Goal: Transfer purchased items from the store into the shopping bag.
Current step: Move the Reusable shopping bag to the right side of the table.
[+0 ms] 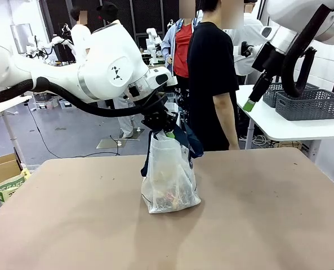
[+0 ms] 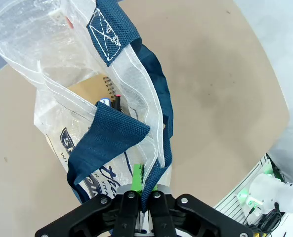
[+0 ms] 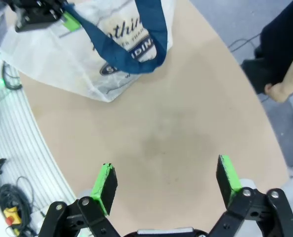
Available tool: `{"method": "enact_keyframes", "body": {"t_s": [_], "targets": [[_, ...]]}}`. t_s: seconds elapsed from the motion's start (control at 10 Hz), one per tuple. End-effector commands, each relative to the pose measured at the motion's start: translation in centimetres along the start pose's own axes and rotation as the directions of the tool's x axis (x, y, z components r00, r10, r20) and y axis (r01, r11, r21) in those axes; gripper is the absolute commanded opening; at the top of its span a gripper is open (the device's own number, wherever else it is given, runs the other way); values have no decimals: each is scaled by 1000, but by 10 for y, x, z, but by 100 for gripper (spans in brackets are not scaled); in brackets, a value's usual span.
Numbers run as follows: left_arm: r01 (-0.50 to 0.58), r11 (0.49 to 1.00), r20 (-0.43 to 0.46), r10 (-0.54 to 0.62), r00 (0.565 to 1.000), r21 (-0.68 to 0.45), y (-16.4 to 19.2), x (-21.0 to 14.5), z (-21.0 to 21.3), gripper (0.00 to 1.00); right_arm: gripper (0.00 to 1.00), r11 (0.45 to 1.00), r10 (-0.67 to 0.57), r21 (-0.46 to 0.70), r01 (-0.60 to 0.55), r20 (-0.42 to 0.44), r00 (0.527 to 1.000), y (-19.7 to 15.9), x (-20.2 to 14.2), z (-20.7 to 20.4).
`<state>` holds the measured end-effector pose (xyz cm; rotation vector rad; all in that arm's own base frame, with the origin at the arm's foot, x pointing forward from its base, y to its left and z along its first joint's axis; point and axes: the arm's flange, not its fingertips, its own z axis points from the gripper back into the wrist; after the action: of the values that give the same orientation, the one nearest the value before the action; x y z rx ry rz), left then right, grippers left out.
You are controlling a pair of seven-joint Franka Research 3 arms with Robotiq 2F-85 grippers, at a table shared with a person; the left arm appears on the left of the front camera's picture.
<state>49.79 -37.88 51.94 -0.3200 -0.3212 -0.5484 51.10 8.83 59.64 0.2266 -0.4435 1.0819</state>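
Partial navy lettering "thin" on the shopping bag (image 3: 116, 44), otherwise illegible.

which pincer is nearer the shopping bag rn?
Left. The left pincer is shut on the shopping bag at its top; the right pincer hangs open, high, off toward the table's far right.

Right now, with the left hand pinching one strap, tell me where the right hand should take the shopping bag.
Probably the free navy strap, the loop hanging loose down the shopping bag below the left hand. Come from above on the bag's right side with the open right hand: the loop stands off the plastic, so one finger can pass behind it.
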Motion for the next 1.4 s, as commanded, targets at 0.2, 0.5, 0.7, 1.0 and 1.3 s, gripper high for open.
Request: {"method": "enact_keyframes", "body": {"t_s": [0.2, 0.5, 0.7, 1.0, 1.3], "targets": [[-4, 1000, 0, 4, 1000, -3, 0, 0, 0, 0, 100, 999, 42, 23, -48, 213, 976, -4, 3, 6], [-4, 1000, 0, 4, 1000, -3, 0, 0, 0, 0, 100, 1000, 31, -2, -31, 173, 984, -3, 10, 11], [-38, 999, -10, 39, 999, 11, 1, 5, 10, 0, 100, 1000, 31, -2, -31, 173, 984, -3, 10, 11], [-136, 981, -108, 152, 982, 137, 1, 18, 40, 0, 100, 1000, 31, -2, -31, 173, 984, -3, 10, 11], [-136, 964, -172, 178, 969, 228, 16, 23, 78, 0, 100, 1000, 31, -2, -31, 173, 984, -3, 10, 11]]}}
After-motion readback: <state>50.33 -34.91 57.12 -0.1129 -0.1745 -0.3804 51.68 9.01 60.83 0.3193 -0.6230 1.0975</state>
